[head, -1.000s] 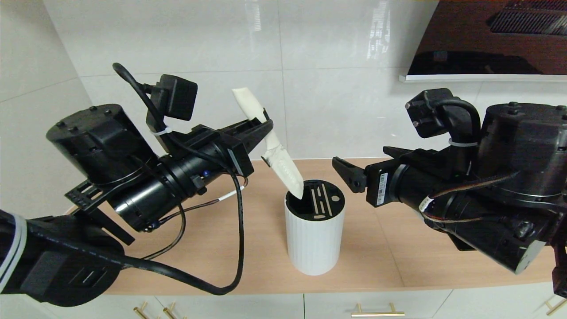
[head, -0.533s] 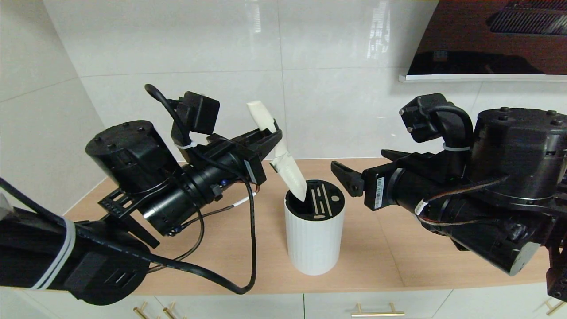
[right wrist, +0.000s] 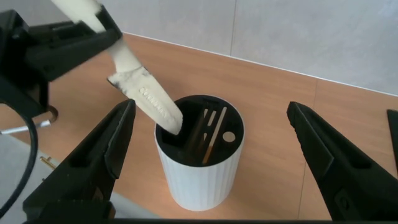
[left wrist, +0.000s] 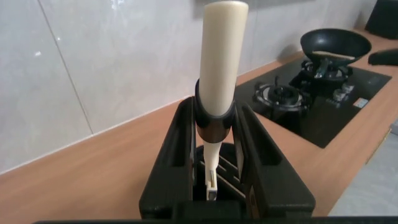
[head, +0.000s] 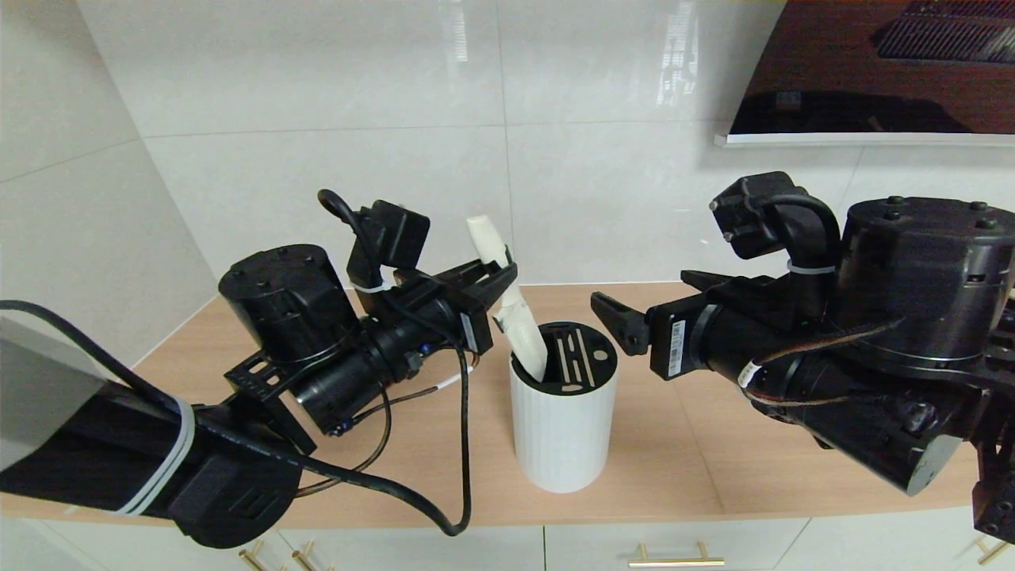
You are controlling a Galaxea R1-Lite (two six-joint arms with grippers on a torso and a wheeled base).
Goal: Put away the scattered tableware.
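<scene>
White knife [head: 525,337] with a cream handle is tilted, its blade tip down inside the big opening on the left part of the holder's black top and its handle leaning up and to the far left. The blade is partly in, and the upper blade and whole handle are out above the rim. Holder [head: 563,432] is a white ribbed cylinder standing upright on the desk [head: 714,444], about mid desk, toward the near edge. Its top insert is black, with several narrow slots and a small round hole on the right part and the larger opening on the left. Left gripper [head: 501,279] sits just left of and above the holder, with its fingers closed on the knife around the middle of the handle, above where it meets the blade. The left wrist view shows the handle sticking up between the two fingers. Left arm comes in from the near left, with a black cable looping under it over the desk. Right gripper [head: 641,287] is to the right of the holder, about level with its top, apart from it, with its fingers spread wide and nothing between them. The desk is light wood. White tiled wall [head: 603,198] runs behind it, and a dark range hood [head: 872,71] is at the upper right. Below the near desk edge are white cabinet fronts with a gold handle [head: 676,561]. The left wrist view shows a black stove [left wrist: 311,99] set in the desk farther along, with a black pan [left wrist: 336,43] on it.
</scene>
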